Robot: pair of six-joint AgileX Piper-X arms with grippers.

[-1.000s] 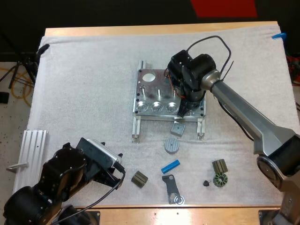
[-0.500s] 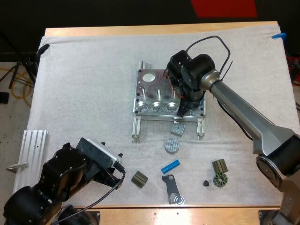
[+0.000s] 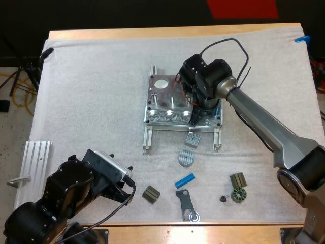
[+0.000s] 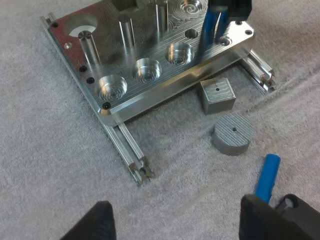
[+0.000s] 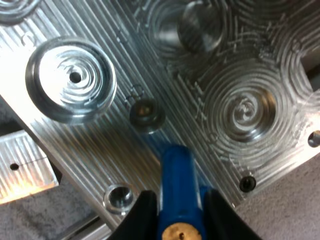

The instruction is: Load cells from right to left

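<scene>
A metal fixture sits mid-surface on the white mat. The right jaws pinch a blue cell upright over the fixture's right end. The left jaws stand spread and empty near the surface's near left corner. To seat it well, keep the cell plumb, in line with the front row of pockets, lower straight, then release
</scene>
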